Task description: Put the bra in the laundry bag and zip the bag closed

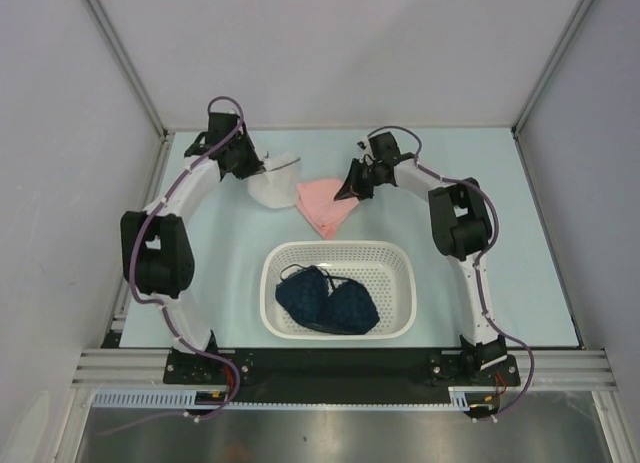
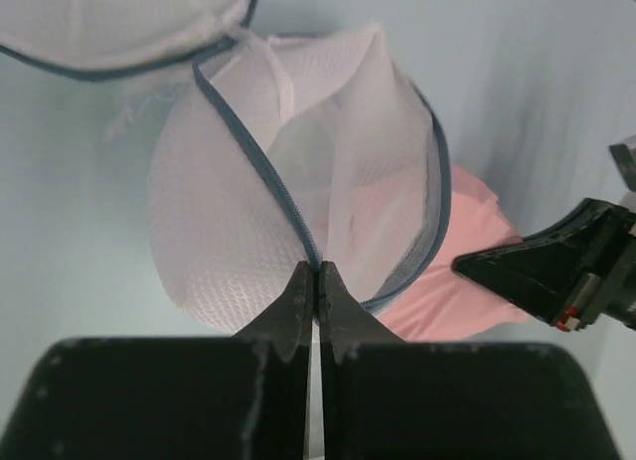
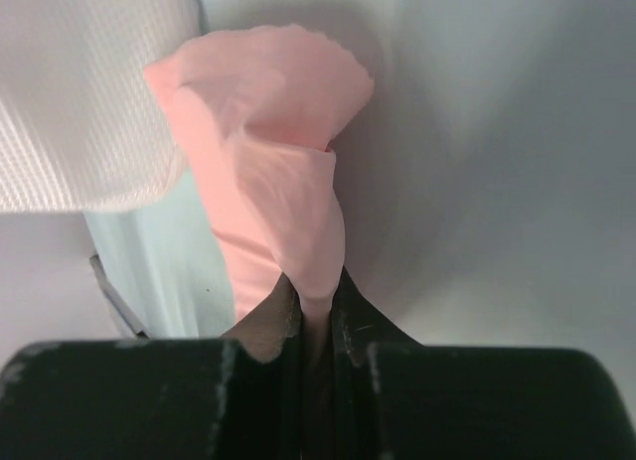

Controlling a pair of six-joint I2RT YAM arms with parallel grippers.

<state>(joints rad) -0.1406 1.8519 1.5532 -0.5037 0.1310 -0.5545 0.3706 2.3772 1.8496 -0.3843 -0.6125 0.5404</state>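
The white mesh laundry bag (image 1: pixel 272 188) lies at the back of the table, its mouth open and its round flap lid (image 2: pixel 119 23) folded back. My left gripper (image 1: pixel 262 168) is shut on the bag's blue-grey zip rim (image 2: pixel 298 222), seen in the left wrist view (image 2: pixel 317 271). A pink cloth (image 1: pixel 325 208) lies just right of the bag, partly under its edge (image 2: pixel 467 291). My right gripper (image 1: pixel 345 193) is shut on a fold of the pink cloth (image 3: pixel 278 152), with the cloth pinched between the jaws (image 3: pixel 316 291). The bag's mesh (image 3: pixel 79 112) shows at the upper left of the right wrist view.
A white perforated plastic basket (image 1: pixel 400 258) stands at the near middle of the table and holds dark navy lace garments (image 1: pixel 325 301). Grey walls close off the back and both sides. My right gripper's black finger (image 2: pixel 537 266) shows at the right of the left wrist view.
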